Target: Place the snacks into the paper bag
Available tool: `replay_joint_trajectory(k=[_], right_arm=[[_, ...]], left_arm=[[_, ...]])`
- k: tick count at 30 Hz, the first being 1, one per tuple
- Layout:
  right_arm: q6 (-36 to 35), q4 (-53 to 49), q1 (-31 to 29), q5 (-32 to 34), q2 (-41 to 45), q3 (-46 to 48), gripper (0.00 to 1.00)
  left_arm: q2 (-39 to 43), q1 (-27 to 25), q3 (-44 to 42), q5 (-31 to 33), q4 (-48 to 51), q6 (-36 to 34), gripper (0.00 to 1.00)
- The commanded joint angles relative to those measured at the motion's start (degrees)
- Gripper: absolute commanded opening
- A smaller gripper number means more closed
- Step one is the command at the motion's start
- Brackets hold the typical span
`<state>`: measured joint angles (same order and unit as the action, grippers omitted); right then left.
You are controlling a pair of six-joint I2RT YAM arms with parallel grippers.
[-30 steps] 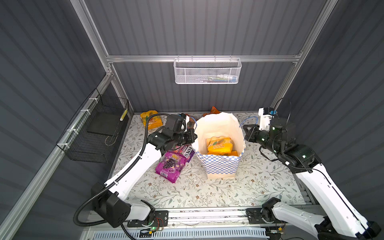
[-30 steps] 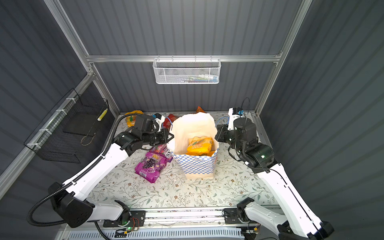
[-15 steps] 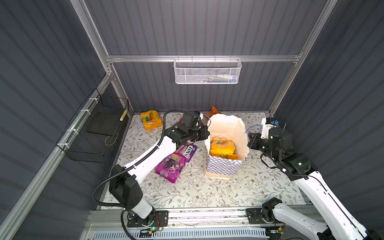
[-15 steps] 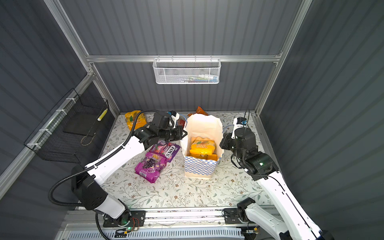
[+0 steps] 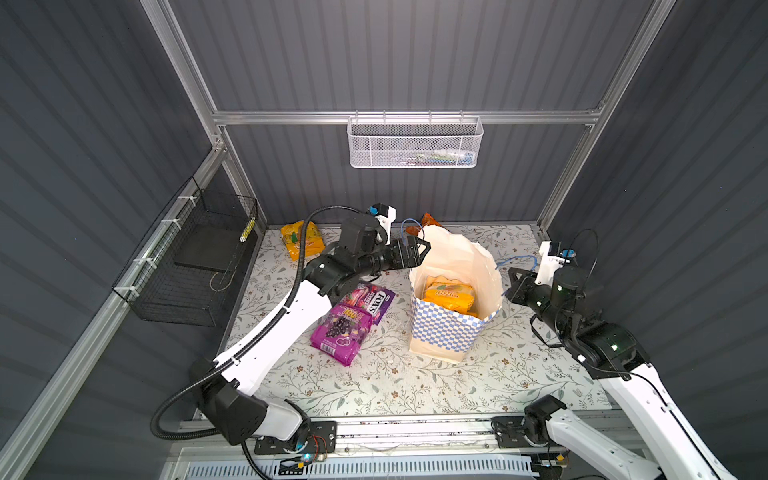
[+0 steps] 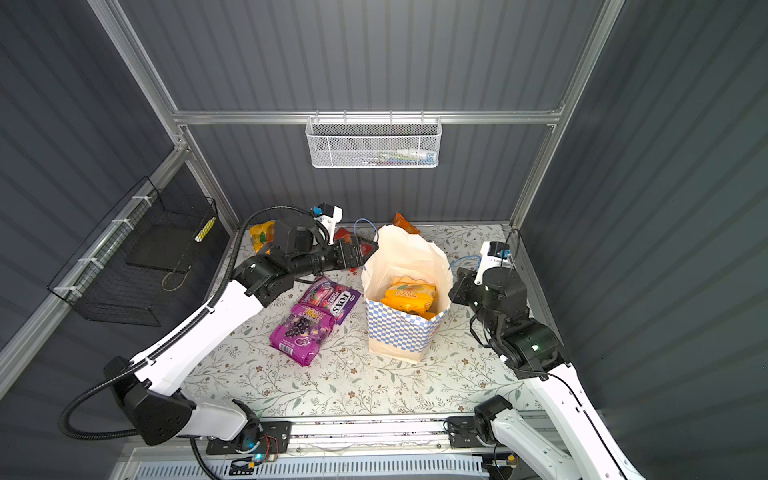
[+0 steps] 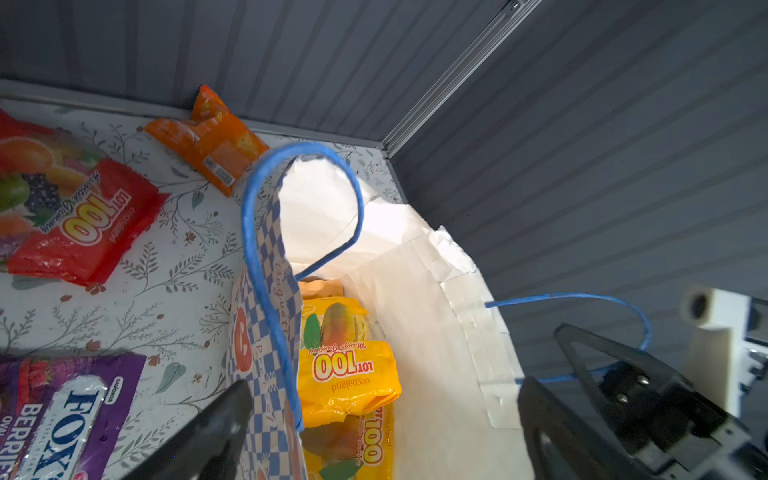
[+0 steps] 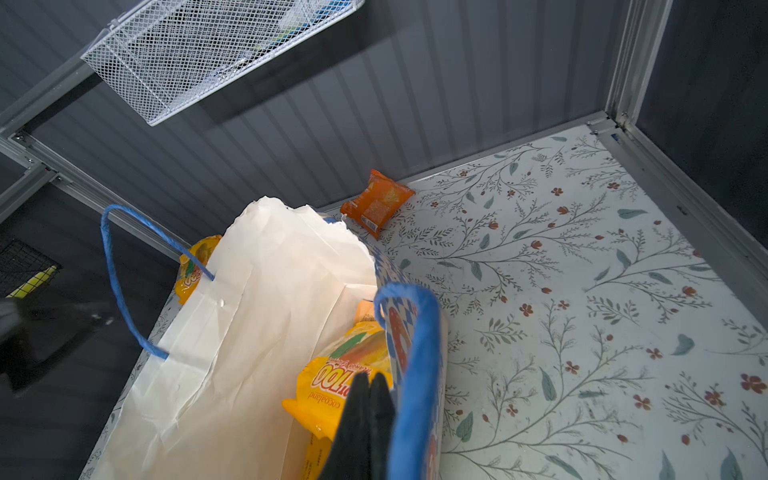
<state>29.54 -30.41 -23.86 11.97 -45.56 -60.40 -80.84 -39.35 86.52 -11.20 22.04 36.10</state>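
"LOT 100", "cocoaland" and "Mango" are being displayed on the yellow packet [image 7: 347, 365] inside the paper bag [image 7: 436, 311], straight ahead of the left gripper [image 7: 384, 388], between its spread jaws. "LOT 100 cocoaland" is being shown on the red packet [image 7: 83, 220] farther ahead. "FOX'S" and "BERRIES" are being shown on the purple packet [image 7: 62, 419] beside one jaw, and "100" on the grape packet [image 5: 343, 328] behind the gripper.

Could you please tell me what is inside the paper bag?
The paper bag holds at least two stacked yellow-orange "100" packets; anything beneath them is covered.
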Motion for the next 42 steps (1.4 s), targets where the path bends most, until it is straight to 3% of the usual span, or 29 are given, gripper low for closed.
replay_joint_trajectory(k=[1,6,10,15,24,29,34,40,42], right_arm=[[-0.2,3.86,0.55,1.14,0.17,-0.07,0.0],[-0.36,3.93,0.49,0.87,0.03,0.11,0.0],[-0.31,3.96,0.57,0.8,0.03,0.2,0.0],[-0.42,3.91,0.58,1.03,0.2,0.42,0.0],[-0.89,3.63,0.61,0.55,0.27,1.51,0.0],[-0.29,5.63,0.7,-2.79,2.29,4.3,0.0],[-0.16,6.73,0.7,-4.04,2.96,8.36,0.0],[-0.6,7.7,0.65,-4.67,1.67,9.77,0.0],[-0.6,7.86,0.65,-5.09,1.23,9.95,0.0]], left_arm=[[1.94,-0.11,-0.78,-0.92,-0.45,-2.07,1.0],[4.15,-0.11,-0.63,-2.85,0.34,-2.94,1.0],[7.89,-0.1,-0.68,-0.8,2.44,-4.15,1.0],[15.69,-0.1,-3.15,10.67,11.07,-4.77,1.0],[34.77,-0.1,-21.18,26.81,21.77,1.39,1.0],[36.48,0.04,-31.16,30.84,28.79,7.86,1.0],[32.36,1.73,-39.9,25.32,25.77,12.1,1.0],[31.7,16.65,-48.72,11.78,20.45,13.7,1.0],[32.17,19.26,-50.3,10.47,19.95,14.38,1.0]])
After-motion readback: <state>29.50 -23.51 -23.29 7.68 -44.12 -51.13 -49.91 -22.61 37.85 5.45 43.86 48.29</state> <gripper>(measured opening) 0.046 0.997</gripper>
